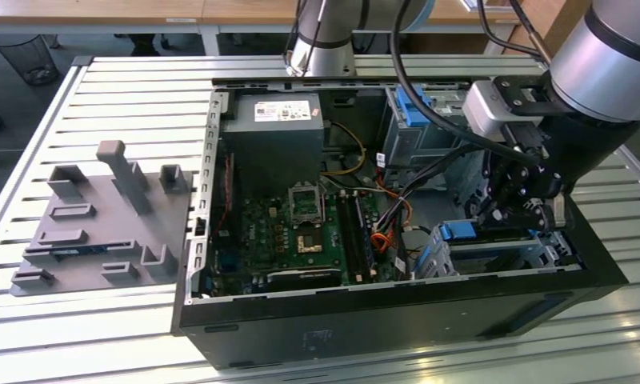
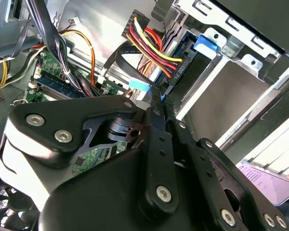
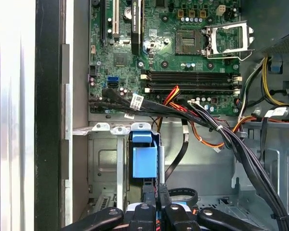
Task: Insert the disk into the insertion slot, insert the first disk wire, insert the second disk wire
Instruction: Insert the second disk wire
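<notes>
Bright, even daylight, glare on the slatted worktop (image 1: pixel 106 336), washed-out white edge in the first wrist view, gripper (image 2: pixel 156 103) linkage blurred close-up.

the gripper (image 3: pixel 151 202) hung over the insertion slot (image 3: pixel 103 166), its black fingers (image 3: pixel 147 192) drawn close together just below a bright blue tab (image 3: pixel 144 161) on the disk's frame. a bundle of black cables (image 3: pixel 221 132) ran across the green motherboard (image 3: pixel 168 48), beside red and orange wires (image 3: pixel 176 96).
</notes>
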### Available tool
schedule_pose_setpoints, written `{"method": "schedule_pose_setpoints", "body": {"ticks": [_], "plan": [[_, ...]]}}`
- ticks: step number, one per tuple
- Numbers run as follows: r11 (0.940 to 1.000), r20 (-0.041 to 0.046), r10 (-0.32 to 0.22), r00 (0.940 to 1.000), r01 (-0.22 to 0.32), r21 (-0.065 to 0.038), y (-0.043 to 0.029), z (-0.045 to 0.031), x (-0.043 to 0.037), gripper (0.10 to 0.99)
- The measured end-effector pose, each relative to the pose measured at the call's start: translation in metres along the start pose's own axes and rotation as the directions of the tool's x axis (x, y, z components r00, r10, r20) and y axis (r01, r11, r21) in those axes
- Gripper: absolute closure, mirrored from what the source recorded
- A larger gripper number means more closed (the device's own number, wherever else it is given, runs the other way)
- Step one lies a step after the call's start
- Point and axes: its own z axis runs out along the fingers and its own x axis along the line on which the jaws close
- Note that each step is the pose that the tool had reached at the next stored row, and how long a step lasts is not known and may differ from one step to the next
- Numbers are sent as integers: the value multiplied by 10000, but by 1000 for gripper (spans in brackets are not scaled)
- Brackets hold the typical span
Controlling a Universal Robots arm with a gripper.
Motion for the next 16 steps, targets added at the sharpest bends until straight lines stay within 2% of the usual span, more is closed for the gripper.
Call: {"method": "schedule_pose_setpoints", "body": {"ticks": [16], "plan": [[10000, 2, 10, 10000, -10, 0, -22, 21, 3, 937]]}}
